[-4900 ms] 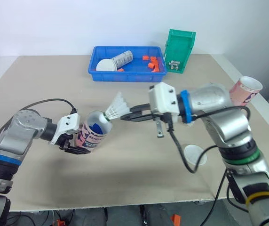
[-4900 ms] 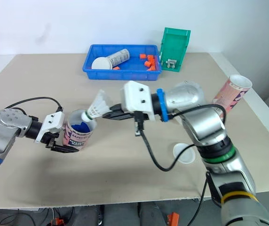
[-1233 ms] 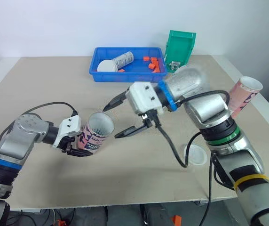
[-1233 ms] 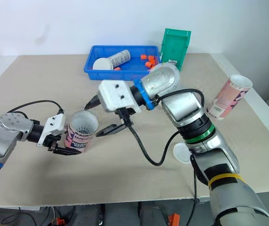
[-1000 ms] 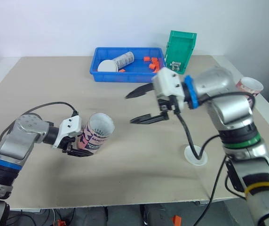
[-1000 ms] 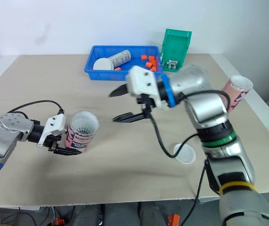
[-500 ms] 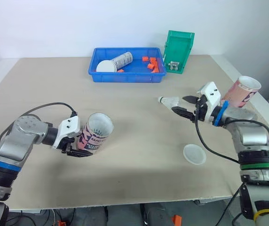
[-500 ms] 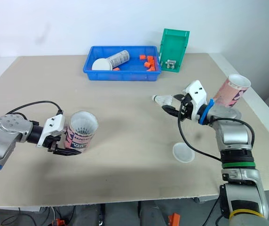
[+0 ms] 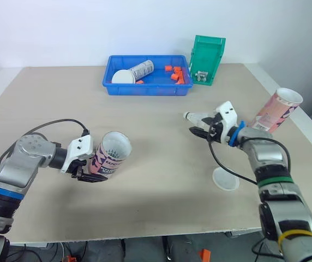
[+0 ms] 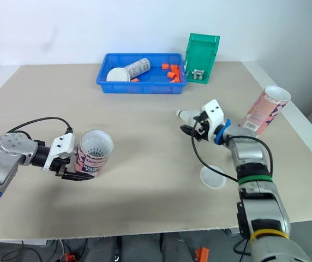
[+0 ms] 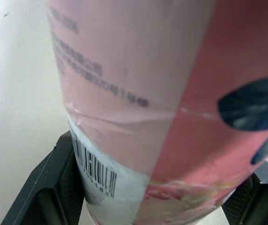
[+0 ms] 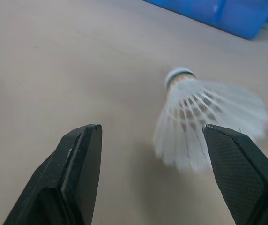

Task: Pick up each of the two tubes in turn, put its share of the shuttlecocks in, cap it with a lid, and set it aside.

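two tubes are in play – the held tube [image 9: 110, 157] is clamped near its base by the left gripper [image 9: 88, 170], tilted low over the table [image 9: 47, 98] with its open mouth up and white feathers seen inside, and the second tube [image 9: 279, 112] stands capped at the table's right edge

one shuttlecock [image 12: 204, 119] is left lying on its side right of centre; the right gripper [image 9: 197, 124] is set low in front of it with its fingers wide apart and nothing held, the feather skirt just off one pad, cork pointing away

several slips are judged possible from here. if the fingers are closed across the skirt instead of the cork, the feathers are likely to be crushed or bent. if one finger reaches it first, so light a thing can be nudged aside and sent rolling out of the grasp. if the held tube is tipped further during the wait, what is already inside may slide out

a white lid [image 9: 225, 178] lies flat near the front edge, and the right arm's cable [image 9: 221, 161] is draped down across it – a sweep of that arm could drag the lid off the table. the second tube, close beside that forearm, could be knocked over the edge. a blue tray [image 9: 147, 90] and a green bin [image 9: 209, 57] sit at the back, well clear of the path between shuttlecock and held tube
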{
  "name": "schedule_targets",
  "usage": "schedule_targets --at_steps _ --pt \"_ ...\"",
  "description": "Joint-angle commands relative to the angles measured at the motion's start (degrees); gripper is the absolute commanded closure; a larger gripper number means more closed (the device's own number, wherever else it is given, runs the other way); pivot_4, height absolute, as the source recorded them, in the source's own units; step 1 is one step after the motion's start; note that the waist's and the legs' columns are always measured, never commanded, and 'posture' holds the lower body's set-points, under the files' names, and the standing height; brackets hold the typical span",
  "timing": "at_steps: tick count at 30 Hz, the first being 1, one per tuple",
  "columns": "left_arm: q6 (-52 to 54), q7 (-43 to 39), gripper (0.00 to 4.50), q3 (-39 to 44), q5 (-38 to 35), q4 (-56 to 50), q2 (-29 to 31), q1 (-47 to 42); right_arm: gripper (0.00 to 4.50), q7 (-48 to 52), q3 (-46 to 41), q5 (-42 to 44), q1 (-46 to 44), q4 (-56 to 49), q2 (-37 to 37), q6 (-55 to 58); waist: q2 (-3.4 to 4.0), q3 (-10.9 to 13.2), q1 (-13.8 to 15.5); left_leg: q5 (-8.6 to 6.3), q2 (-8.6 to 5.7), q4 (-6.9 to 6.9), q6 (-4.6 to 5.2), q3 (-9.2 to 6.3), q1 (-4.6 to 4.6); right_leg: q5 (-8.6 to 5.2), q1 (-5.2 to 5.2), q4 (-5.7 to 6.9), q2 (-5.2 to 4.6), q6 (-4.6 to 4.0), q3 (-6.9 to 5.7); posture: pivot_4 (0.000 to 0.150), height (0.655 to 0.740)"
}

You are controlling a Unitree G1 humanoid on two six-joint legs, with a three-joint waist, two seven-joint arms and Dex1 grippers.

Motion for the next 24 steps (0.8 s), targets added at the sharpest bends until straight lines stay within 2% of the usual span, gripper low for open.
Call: schedule_targets --at_steps 1,3,9,12,15,19,22,24 --pt "-0.1 0.6 1.18 -0.5 0.6 -0.4 0.0 0.2 1.03 -0.9 0.2 -1.7 -5.2 6.6 1.1 -3.4 0.00 0.0 0.0 0.00 0.00 0.00 0.00 0.00 0.00 0.00 0.00 0.00 0.00 0.00 0.01 0.150 0.7037" --pt "-0.1 0.7 1.18 -0.4 0.6 -0.5 0.0 0.2 1.51 -1.3 0.5 -2.7 -7.2 10.4 1.7 -4.9 0.00 0.0 0.0 0.00 -0.02 0.00 0.00 0.00 -0.01 0.00 0.00 0.00 0.00 0.00 0.03 0.150 0.7037" --pt "0.2 1.2 1.18 0.0 0.3 -1.2 0.1 0.8 4.33 2.2 -0.1 -2.3 -8.5 12.8 1.9 -7.3 0.01 0.0 0.0 0.00 -0.03 -0.01 0.00 0.00 -0.01 -0.01 0.01 0.00 0.01 0.01 0.05 0.150 0.7037" --pt "0.4 1.4 1.18 0.2 0.2 -1.4 0.3 1.1 4.43 2.6 -0.2 -2.2 -7.8 10.7 1.2 -7.3 0.01 0.0 0.0 0.01 -0.03 -0.01 0.02 0.00 0.00 0.00 0.02 0.00 0.02 0.00 0.06 0.150 0.7037" --pt "0.3 1.5 1.18 0.3 0.2 -1.3 0.3 1.1 4.43 2.9 -0.7 -1.3 -7.6 2.4 0.1 -5.8 0.08 0.0 0.0 0.03 -0.03 -0.01 0.04 -0.01 0.00 0.00 0.02 0.00 0.02 0.00 0.07 0.150 0.7037" --pt "0.3 1.5 1.18 0.1 0.4 -1.2 0.2 0.9 4.43 12.1 0.3 5.1 -3.5 -21.1 -2.8 0.7 0.13 0.1 0.2 0.03 -0.04 -0.08 0.04 -0.02 -0.05 -0.03 -0.05 0.01 0.03 0.03 0.10 0.150 0.7037" --pt "0.3 1.4 1.18 -0.1 0.4 -1.1 0.0 0.6 4.43 21.6 4.5 11.4 0.5 -42.7 -6.9 5.2 0.14 0.1 0.4 0.02 -0.03 -0.14 0.04 -0.04 -0.01 -0.08 -0.04 0.01 0.07 0.00 0.08 0.150 0.7037" --pt "0.3 1.4 1.18 -0.4 0.5 -0.6 -0.3 0.1 4.43 25.5 6.8 13.4 1.3 -50.2 -8.7 6.5 0.14 0.0 0.4 0.02 -0.02 -0.17 0.04 -0.05 -0.02 -0.13 -0.05 0.01 0.07 0.00 0.07 0.150 0.7037"
